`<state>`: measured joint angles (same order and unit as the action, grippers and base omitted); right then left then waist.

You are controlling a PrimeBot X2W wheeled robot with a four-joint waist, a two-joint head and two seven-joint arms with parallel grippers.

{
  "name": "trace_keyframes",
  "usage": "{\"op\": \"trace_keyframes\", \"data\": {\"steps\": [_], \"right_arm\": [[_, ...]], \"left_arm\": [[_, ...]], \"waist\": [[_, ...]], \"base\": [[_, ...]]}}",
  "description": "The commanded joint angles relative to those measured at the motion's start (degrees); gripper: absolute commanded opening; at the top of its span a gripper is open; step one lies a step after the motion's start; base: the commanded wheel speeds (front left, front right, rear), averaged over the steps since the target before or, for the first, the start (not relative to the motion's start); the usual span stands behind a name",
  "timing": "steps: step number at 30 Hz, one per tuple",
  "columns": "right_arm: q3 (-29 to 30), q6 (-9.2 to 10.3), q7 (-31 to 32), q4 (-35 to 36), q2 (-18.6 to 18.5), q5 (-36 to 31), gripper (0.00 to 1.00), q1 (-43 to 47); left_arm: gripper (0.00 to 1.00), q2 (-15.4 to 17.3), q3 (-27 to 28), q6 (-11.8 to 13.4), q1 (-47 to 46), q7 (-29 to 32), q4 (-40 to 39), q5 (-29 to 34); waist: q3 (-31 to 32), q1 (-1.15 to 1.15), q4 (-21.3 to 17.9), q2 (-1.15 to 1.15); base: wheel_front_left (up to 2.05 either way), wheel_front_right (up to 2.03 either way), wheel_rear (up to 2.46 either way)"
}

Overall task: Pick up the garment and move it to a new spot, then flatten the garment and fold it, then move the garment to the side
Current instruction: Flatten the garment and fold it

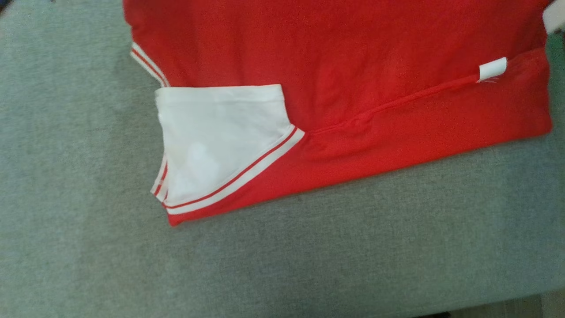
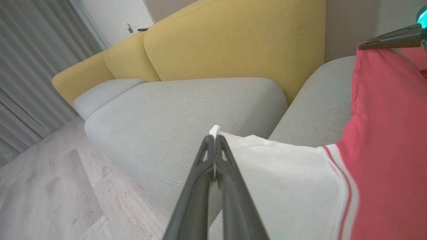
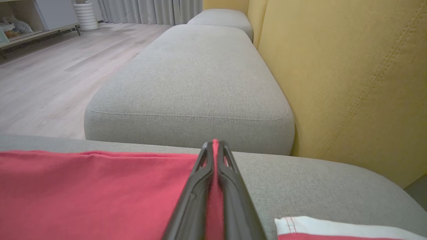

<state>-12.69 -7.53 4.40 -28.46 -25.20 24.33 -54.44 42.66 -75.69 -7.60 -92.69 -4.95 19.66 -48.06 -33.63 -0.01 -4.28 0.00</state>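
garment: red tee [image 1: 353, 66], partly on the grey sofa seat [image 1: 309, 265], one side held up by both claws
edges: bare seat all along the hem
left claw [image 2: 215, 136]: pinched together on the white sleeve [image 2: 283, 180] corner
right claw [image 3: 215, 144]: clamped on a red edge
room: yellow backrest [image 3: 350, 83] close behind
tag [image 1: 492, 69]: white, too blurry to read

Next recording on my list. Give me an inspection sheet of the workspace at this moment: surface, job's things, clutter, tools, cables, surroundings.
Surface: grey seat cushion, woven cover.
Job's things: red garment over the cushion, white sleeve with striped trim lying against the red; white label at a seam.
Clutter: nothing seen.
Tools: left tool shut on the sleeve's edge; right tool shut on a red edge.
Cables: nothing seen.
Surroundings: yellow backrest, wooden floor, curtains.
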Motion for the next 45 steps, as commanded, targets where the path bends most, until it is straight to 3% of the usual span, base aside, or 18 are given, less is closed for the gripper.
{"op": "trace_keyframes", "data": {"steps": [1,4,12,20,25,34,35,37,38,39,40,41,42,43,45], "right_arm": [[0.5,0.04,-0.7,2.2,-0.9,0.5,0.0,2.6],[1.3,0.04,-1.6,3.8,-1.3,0.3,0.0,6.1],[6.3,0.04,-2.9,8.6,-2.4,-0.5,0.0,17.8],[12.1,0.04,-2.7,13.2,-2.5,-0.7,0.0,28.1],[14.7,0.04,-2.1,15.7,-1.6,-1.1,0.0,32.7],[18.0,0.04,-0.9,19.3,0.7,-2.7,0.0,39.0],[18.2,0.04,-0.7,19.5,0.9,-2.8,0.04,39.5],[18.3,0.04,-0.5,19.7,1.1,-3.0,0.22,40.2],[18.3,0.04,-0.5,19.8,1.2,-3.2,0.4,40.4],[18.2,0.04,-0.5,19.7,1.4,-3.3,0.83,40.6],[18.3,0.04,-0.6,19.5,1.6,-3.5,1.0,40.7],[18.4,0.04,-0.9,19.3,1.8,-3.7,1.0,40.7],[18.7,0.04,-1.3,19.1,2.1,-4.1,1.0,40.8],[18.9,0.04,-1.8,18.9,2.4,-4.4,1.0,41.0],[20.0,0.04,-3.2,18.7,3.6,-4.5,1.0,41.8]], "left_arm": [[0.0,1.8,3.1,0.3,-0.2,-0.5,-1.1,-0.5],[0.0,2.9,3.0,1.4,3.8,-1.7,-4.4,-1.0],[0.0,9.0,2.6,11.8,19.3,-4.4,-23.0,-1.8],[0.0,13.2,2.5,19.9,30.7,-4.8,-36.3,-1.8],[0.0,13.3,2.4,22.1,35.1,-5.0,-39.4,-1.2],[0.0,9.3,2.4,23.7,44.0,-5.7,-39.0,-0.3],[0.0,8.8,2.4,23.9,44.9,-6.2,-38.7,-0.4],[0.0,7.8,2.4,23.8,46.7,-6.8,-37.9,-0.8],[0.0,7.3,2.4,23.8,47.4,-7.1,-37.4,-1.0],[0.0,6.7,2.4,23.9,48.2,-7.4,-36.9,-1.3],[0.0,6.2,2.4,24.0,48.8,-7.7,-36.4,-1.5],[0.07,5.5,2.5,24.3,49.3,-8.1,-35.7,-1.6],[0.49,4.8,2.7,24.8,49.8,-8.5,-34.9,-1.5],[1.0,4.1,3.0,25.5,50.2,-8.8,-33.9,-1.0],[1.0,2.2,4.3,27.8,51.5,-9.5,-31.7,0.0]], "waist": [[0.6,0.01,0.6,0.0],[1.4,0.01,1.5,0.0],[4.7,0.01,4.1,0.0],[6.5,0.01,6.1,0.0],[7.0,0.01,6.8,0.0],[7.7,0.01,6.9,0.0],[7.8,0.01,6.8,0.0],[7.9,0.01,6.8,0.0],[7.9,0.01,6.8,0.0],[7.9,0.01,6.8,0.0],[8.0,0.01,6.8,0.0],[8.1,0.01,6.9,0.0],[8.2,0.01,7.0,0.0],[8.4,0.01,7.1,0.0],[8.9,0.01,7.5,0.0]], "base": [[0.0,0.0,0.0],[0.0,0.0,0.0],[0.0,0.0,0.0],[0.0,0.0,0.0],[0.0,0.0,0.0],[0.0,0.0,0.0],[0.0,0.0,0.0],[0.0,0.0,0.0],[0.0,0.0,0.0],[0.0,0.0,0.0],[0.0,0.0,0.0],[0.0,0.0,0.0],[0.0,0.0,0.0],[0.0,0.0,0.0],[0.0,0.0,0.0]]}}
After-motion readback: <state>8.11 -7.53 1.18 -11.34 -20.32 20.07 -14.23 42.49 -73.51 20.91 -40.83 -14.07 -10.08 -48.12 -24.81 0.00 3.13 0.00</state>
